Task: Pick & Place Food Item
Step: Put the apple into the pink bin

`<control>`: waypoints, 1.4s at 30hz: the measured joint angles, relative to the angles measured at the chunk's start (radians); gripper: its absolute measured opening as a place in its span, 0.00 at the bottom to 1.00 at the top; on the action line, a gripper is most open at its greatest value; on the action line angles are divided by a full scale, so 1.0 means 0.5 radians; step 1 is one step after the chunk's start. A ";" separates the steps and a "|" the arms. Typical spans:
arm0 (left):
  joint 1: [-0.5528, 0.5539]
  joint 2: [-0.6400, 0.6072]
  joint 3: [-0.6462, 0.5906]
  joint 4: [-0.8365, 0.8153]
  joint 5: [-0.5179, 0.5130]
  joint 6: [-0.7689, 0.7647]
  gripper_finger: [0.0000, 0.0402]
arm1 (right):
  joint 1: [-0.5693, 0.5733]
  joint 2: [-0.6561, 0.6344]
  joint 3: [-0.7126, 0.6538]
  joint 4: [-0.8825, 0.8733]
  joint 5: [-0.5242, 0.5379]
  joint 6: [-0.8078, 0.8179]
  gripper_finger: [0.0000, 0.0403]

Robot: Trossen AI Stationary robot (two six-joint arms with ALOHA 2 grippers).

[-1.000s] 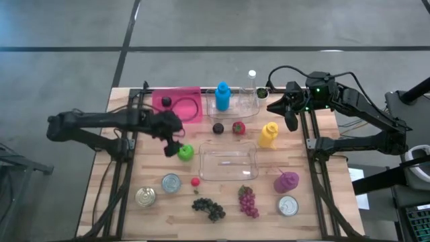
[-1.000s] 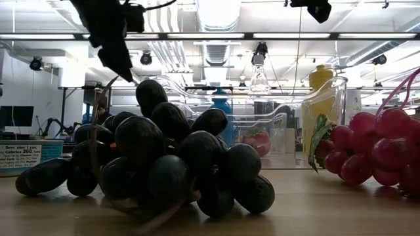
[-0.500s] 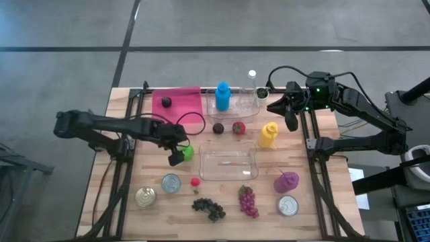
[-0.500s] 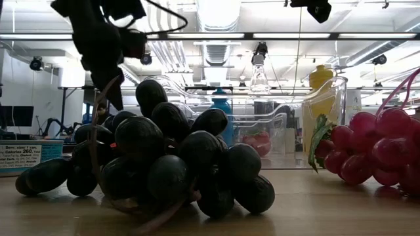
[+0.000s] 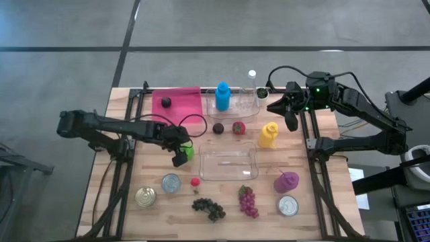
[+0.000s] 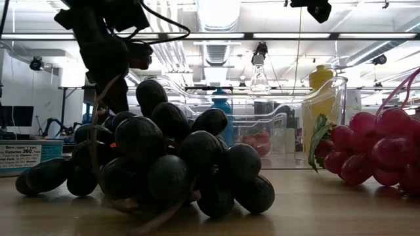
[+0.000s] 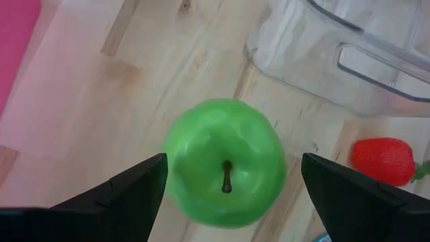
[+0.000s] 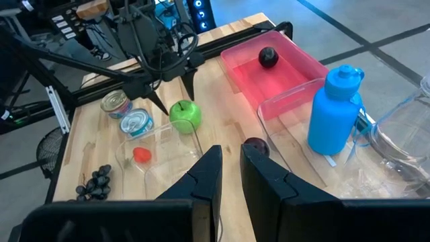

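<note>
Left wrist view – left gripper (image 7: 228,185) fingers spread wide over green apple (image 7: 225,161); right gripper (image 5: 290,115) closed, far right.

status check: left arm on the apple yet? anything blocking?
Left gripper open over green apple, fingers straddling, no grip yet. Right gripper shut, parked at table's back right. Clear container beside apple, not blocking.

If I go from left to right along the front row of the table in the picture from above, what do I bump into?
Gold can → silver-blue can → small strawberry → black grapes → red grapes → silver can.
</note>
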 joint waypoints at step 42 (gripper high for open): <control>-0.024 -0.040 0.098 -0.239 0.002 0.135 0.32 | 0.000 0.005 0.000 0.000 0.000 0.014 0.13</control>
